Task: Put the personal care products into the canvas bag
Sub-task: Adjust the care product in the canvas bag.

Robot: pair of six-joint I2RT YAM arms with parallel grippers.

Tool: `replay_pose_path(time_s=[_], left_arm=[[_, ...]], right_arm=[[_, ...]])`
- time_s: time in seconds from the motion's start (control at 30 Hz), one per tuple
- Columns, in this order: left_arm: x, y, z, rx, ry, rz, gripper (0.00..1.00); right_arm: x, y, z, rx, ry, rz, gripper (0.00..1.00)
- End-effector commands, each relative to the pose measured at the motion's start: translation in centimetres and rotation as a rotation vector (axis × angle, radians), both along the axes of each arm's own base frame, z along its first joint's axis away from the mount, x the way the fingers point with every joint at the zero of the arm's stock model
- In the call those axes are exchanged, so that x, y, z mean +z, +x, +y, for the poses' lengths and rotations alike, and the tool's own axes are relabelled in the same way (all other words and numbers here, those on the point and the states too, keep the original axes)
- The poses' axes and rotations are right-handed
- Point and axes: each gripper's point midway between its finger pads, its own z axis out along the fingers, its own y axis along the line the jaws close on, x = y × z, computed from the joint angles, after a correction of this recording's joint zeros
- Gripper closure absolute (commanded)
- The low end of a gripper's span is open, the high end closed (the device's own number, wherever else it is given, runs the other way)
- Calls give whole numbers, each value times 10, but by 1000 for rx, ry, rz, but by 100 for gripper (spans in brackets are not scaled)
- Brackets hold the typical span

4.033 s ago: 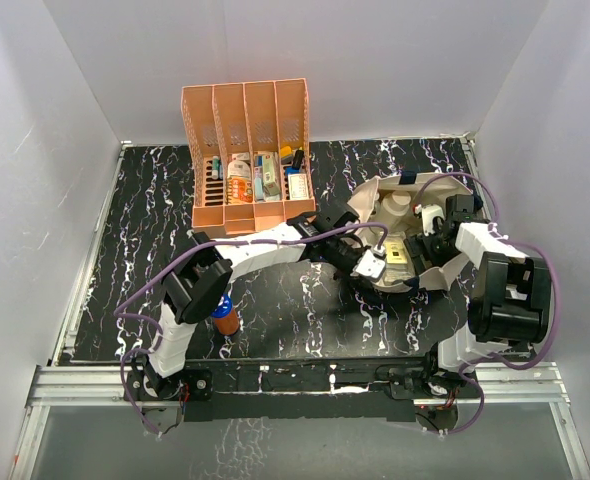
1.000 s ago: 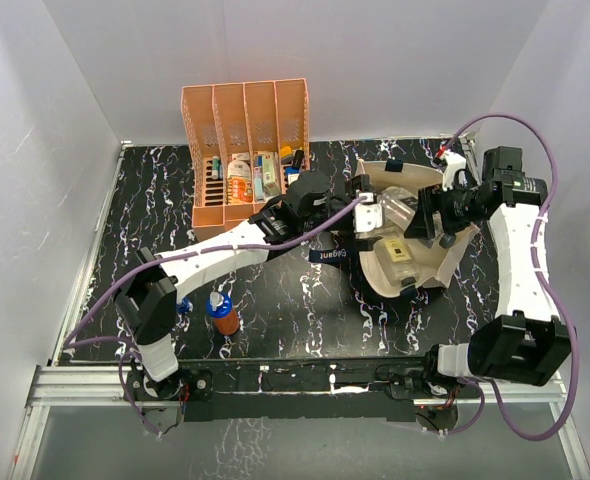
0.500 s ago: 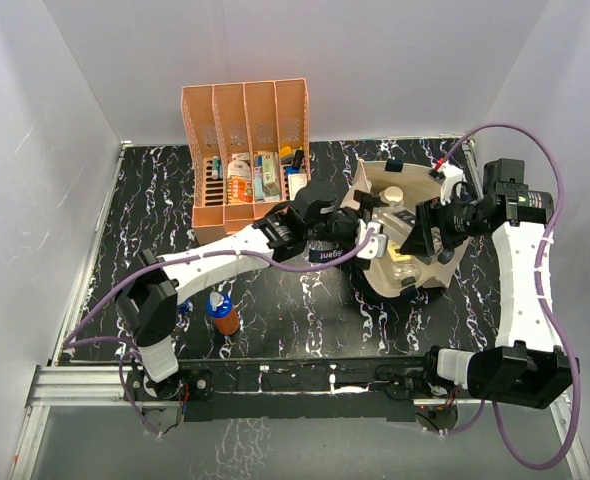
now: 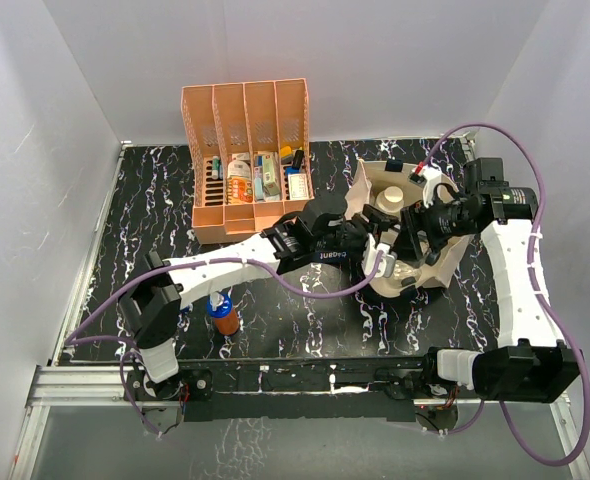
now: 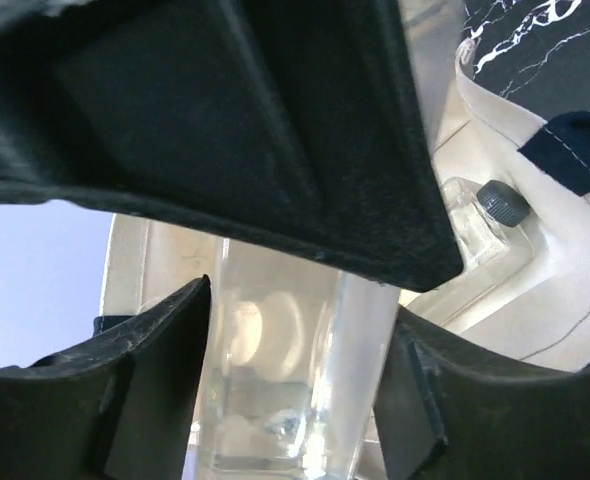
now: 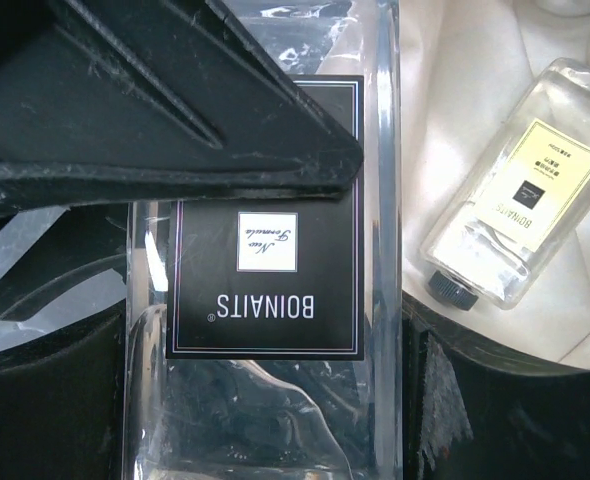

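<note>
Looking down from the top camera, the canvas bag (image 4: 443,265) sits open at about 3 o'clock on the marbled black table (image 4: 155,220), and both arms reach into its mouth. The left gripper (image 4: 383,262) enters from 9 o'clock and the right gripper (image 4: 407,232) from 3 o'clock. Together they crowd the opening, so most of the contents are hidden. A round pale top (image 4: 390,197) shows at the bag's 12 o'clock side. The orange file rack (image 4: 245,110) stands at 11 o'clock, well apart. An orange-brown blue-capped bottle (image 4: 222,314) stands outside the bag at 7 o'clock, just beside the left arm.

Left wrist camera: the fingers (image 5: 125,400) press on either side of a clear bottle (image 5: 285,370). A broad black gripper part blocks the upper view. At 2 o'clock a dark-capped square bottle (image 5: 480,235) lies in the bag.

Right wrist camera: these jaws also pinch the clear bottle (image 6: 265,270), its black "BOINAITS" label facing the lens. The square bottle (image 6: 520,215) lies at 2 o'clock.
</note>
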Motion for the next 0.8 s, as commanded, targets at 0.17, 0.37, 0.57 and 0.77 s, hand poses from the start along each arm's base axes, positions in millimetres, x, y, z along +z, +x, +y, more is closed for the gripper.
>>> replay_pose_path(time_s=[0.17, 0.37, 0.57, 0.77], left_arm=[[17, 12, 3, 57, -63, -98, 95], [24, 17, 14, 114, -108, -127, 100], [31, 20, 22, 166, -156, -95, 100], [32, 21, 28, 197, -170, -77, 100]], right_arm=[[30, 9, 16, 61, 83, -126, 72], [26, 14, 12, 45, 60, -111, 31], [31, 20, 12, 29, 66, -117, 14], [44, 28, 10, -15, 57, -167, 4]])
